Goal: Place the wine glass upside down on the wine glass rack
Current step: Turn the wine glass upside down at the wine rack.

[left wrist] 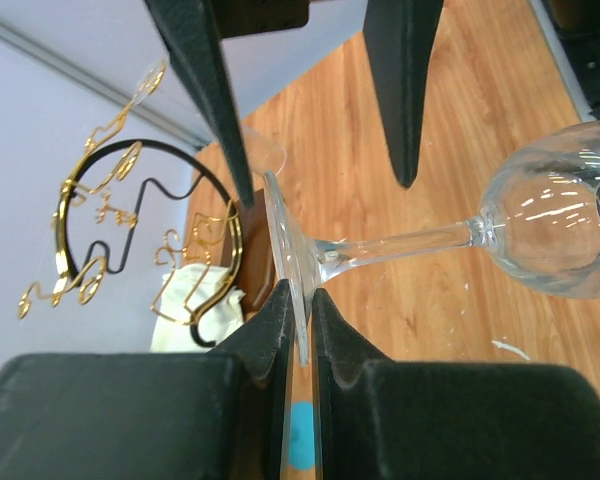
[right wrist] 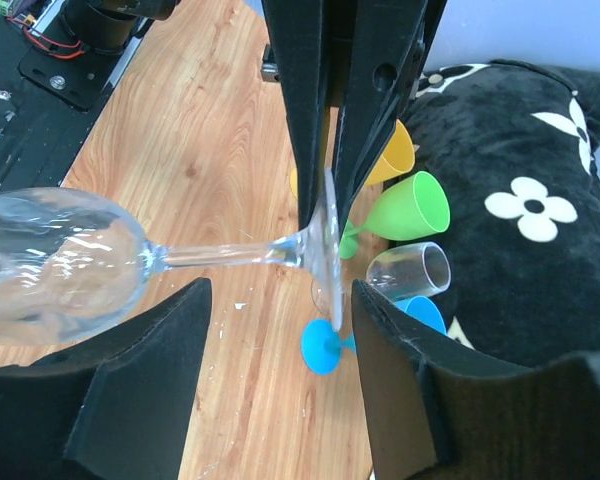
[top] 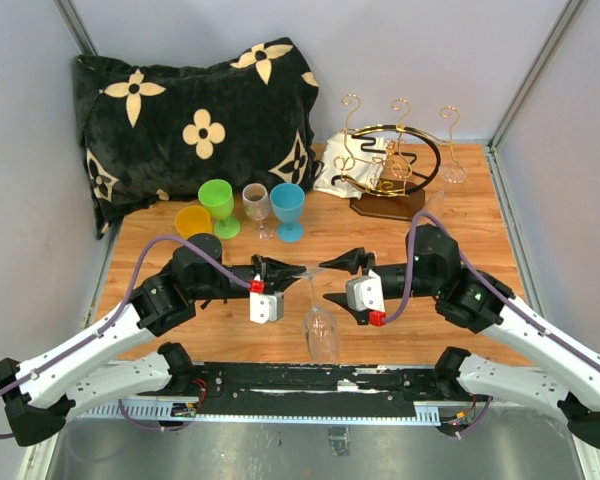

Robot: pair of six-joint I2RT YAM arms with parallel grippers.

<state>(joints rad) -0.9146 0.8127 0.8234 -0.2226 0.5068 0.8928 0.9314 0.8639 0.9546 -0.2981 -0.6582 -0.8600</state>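
Right fingers (right wrist: 140,390) stand apart beside the wine glass (right wrist: 60,255) stem; left fingers (right wrist: 305,100) pinch its foot.

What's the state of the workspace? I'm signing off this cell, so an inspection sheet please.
Surface: wooden table.
Job's things: wine glass hangs bowl-down between the arms; wine glass rack upright, far right.
Clutter: white cloth at the rack; green cup, orange cup, blue cup, clear cup.
Grippers: left gripper pinches the glass's foot; right gripper open astride it.
Cables: purple cable along each arm.
Surroundings: black flowered pillow, grey walls.

We've got the clear glass (top: 321,330) aloft, bowl down.
Gold rack (top: 386,205) stands upright back right, well apart.
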